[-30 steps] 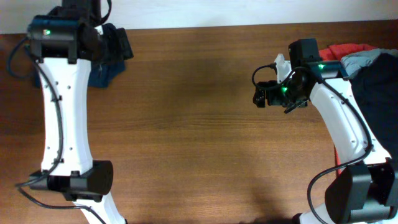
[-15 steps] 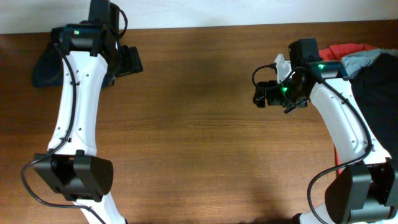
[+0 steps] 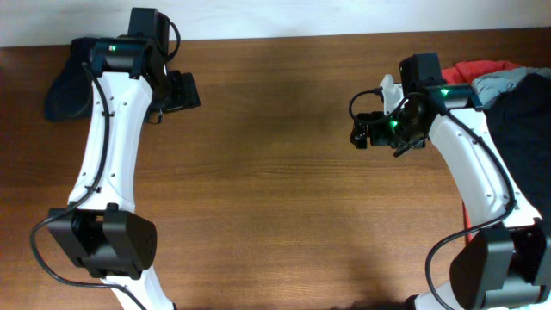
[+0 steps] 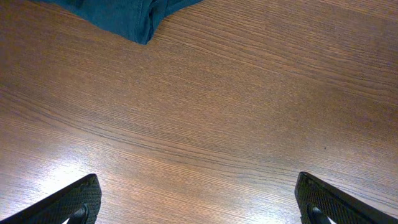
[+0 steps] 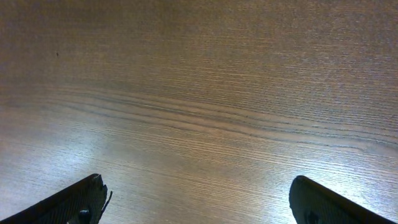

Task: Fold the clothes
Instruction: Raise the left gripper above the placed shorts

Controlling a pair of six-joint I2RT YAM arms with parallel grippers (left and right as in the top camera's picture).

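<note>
– Since half a second back, the left arm (image 3: 108,155) had edged a little to the right over the table (image 3: 275,198); the right arm (image 3: 469,172) had stayed put.

– And the shorts (image 3: 62,90)?

– Bunched at the far-left corner, their right side hidden under the left arm. What showed ran slantwise from the far edge toward the left edge. Waist and legs could not be told apart.

– How did the arms stand?

– The left one reached from the near edge to the far edge with its wrist bent right. The left gripper (image 3: 179,90) hung just right of the shorts, apart from them, fingers (image 4: 74,202) spread wide over bare wood and empty. The right arm bowed up from the near-right corner. The right gripper (image 3: 362,129) pointed down, also spread wide and holding nothing. A black garment (image 3: 525,129) and a red garment (image 3: 482,69) lay behind it.
</note>
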